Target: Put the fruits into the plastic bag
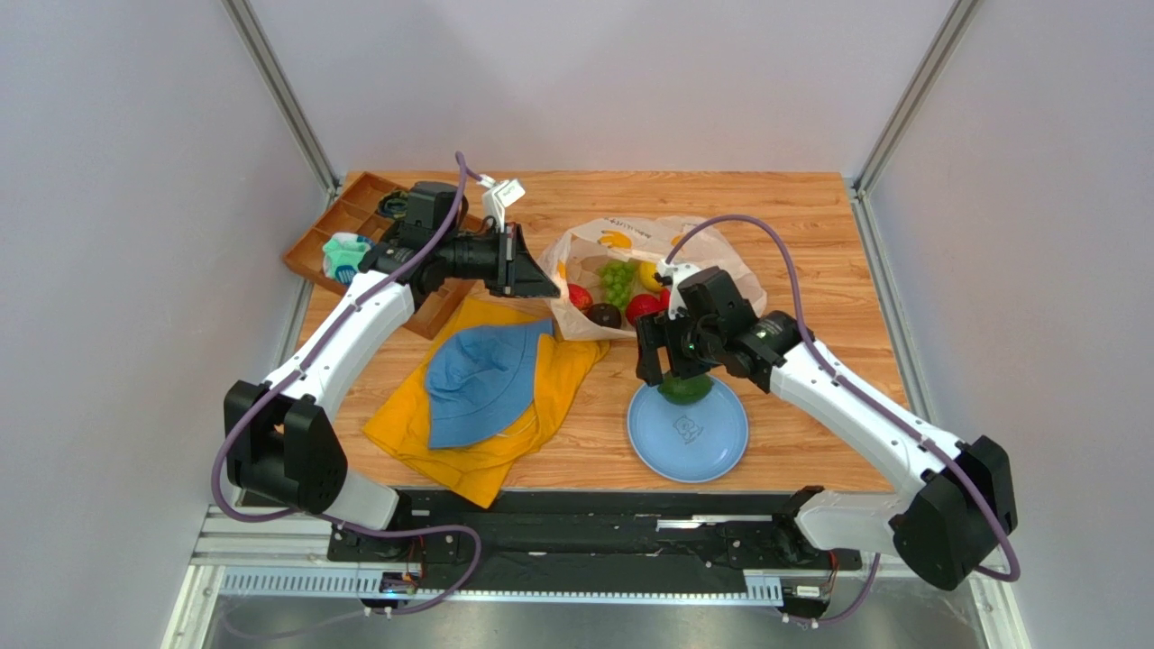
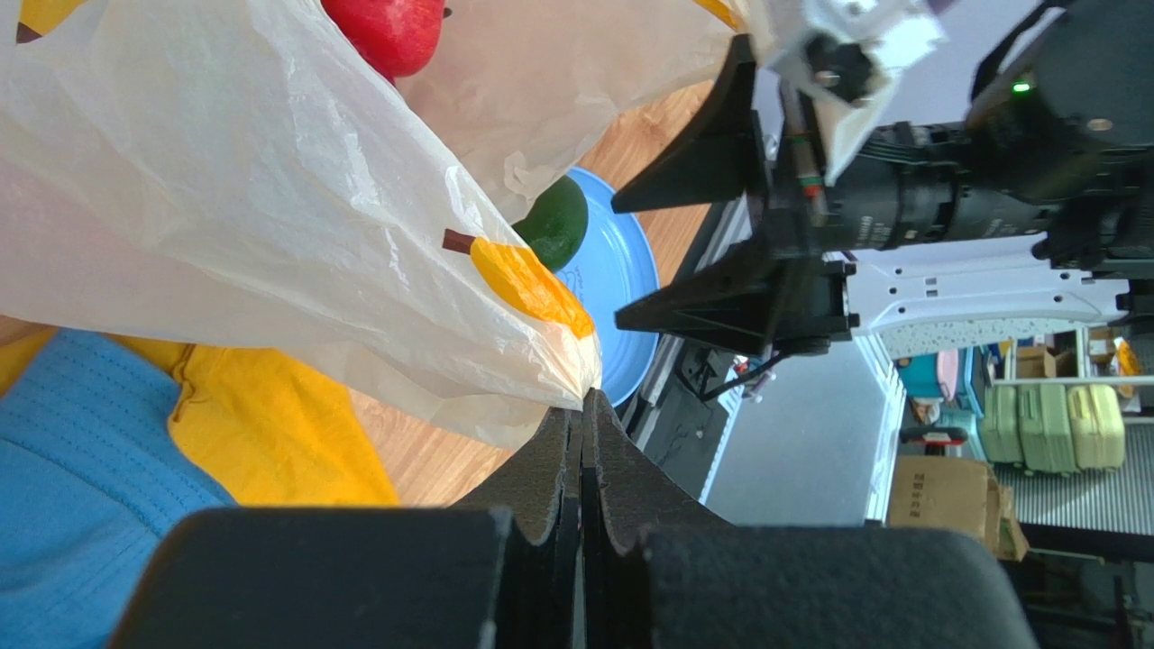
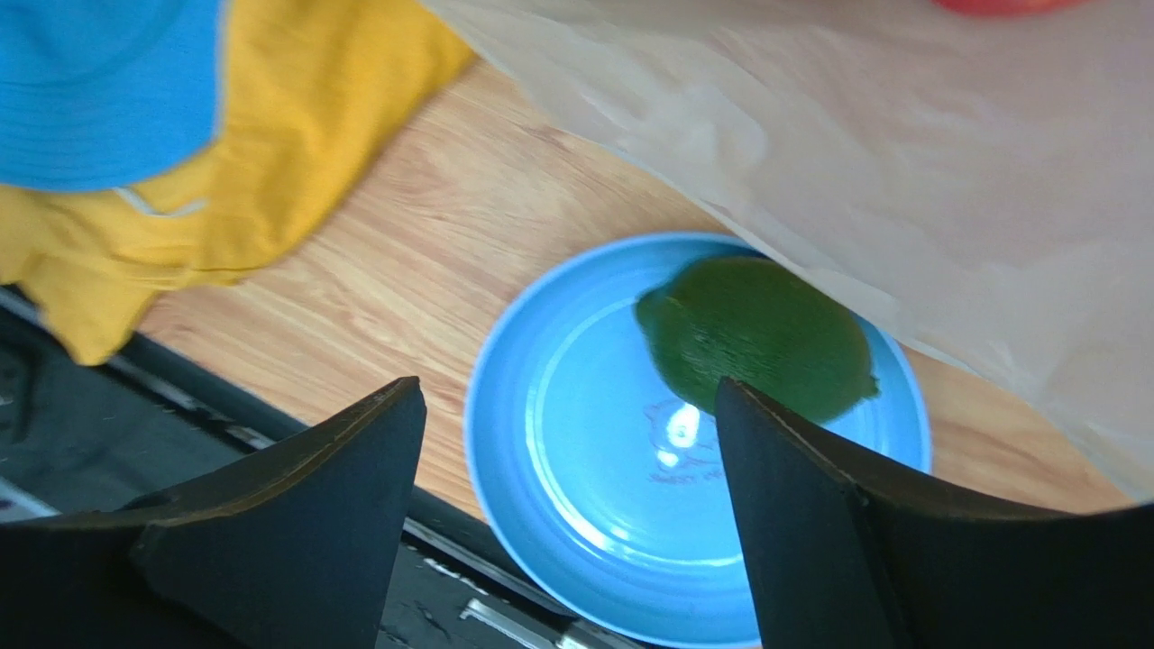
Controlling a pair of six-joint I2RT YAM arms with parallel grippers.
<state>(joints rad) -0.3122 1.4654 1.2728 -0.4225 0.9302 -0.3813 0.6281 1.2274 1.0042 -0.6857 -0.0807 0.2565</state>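
Note:
The plastic bag [image 1: 704,257] lies open at mid table, holding green grapes [image 1: 616,280], a yellow lemon [image 1: 652,275], red fruits [image 1: 580,296] and a dark plum [image 1: 604,315]. My left gripper [image 1: 545,283] is shut on the bag's left rim; in the left wrist view its tips [image 2: 585,406] pinch the film of the bag [image 2: 271,203]. A green oval fruit [image 1: 686,390] [image 3: 759,338] rests on the far part of the blue plate [image 1: 691,440] [image 3: 583,473]. My right gripper [image 1: 668,363] [image 3: 566,392] hovers open above it, nothing between its fingers.
A yellow cloth [image 1: 542,392] with a blue hat [image 1: 481,381] on it lies left of the plate. A wooden tray [image 1: 355,217] of small items stands at the back left. The bag's edge [image 3: 881,162] nearly overhangs the plate's far side.

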